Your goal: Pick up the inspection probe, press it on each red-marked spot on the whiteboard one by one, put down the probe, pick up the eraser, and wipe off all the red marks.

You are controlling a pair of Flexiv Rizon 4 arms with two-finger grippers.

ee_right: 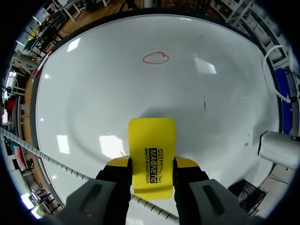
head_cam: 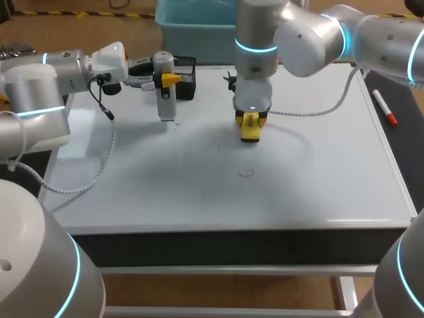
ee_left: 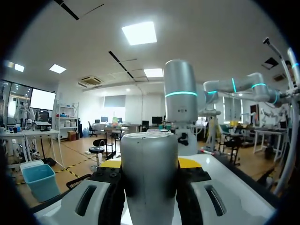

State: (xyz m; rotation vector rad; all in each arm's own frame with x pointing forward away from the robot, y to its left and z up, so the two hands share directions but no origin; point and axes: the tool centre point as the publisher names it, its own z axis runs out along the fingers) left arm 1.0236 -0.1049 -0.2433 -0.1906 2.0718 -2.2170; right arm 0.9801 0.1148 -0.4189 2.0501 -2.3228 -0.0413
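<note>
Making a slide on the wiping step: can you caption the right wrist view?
Right end effector grips the yellow eraser over the whiteboard, one red mark ahead of it.

Left gripper (ee_left: 150,163) clasps what looks like the grey probe (ee_left: 150,187)
</note>
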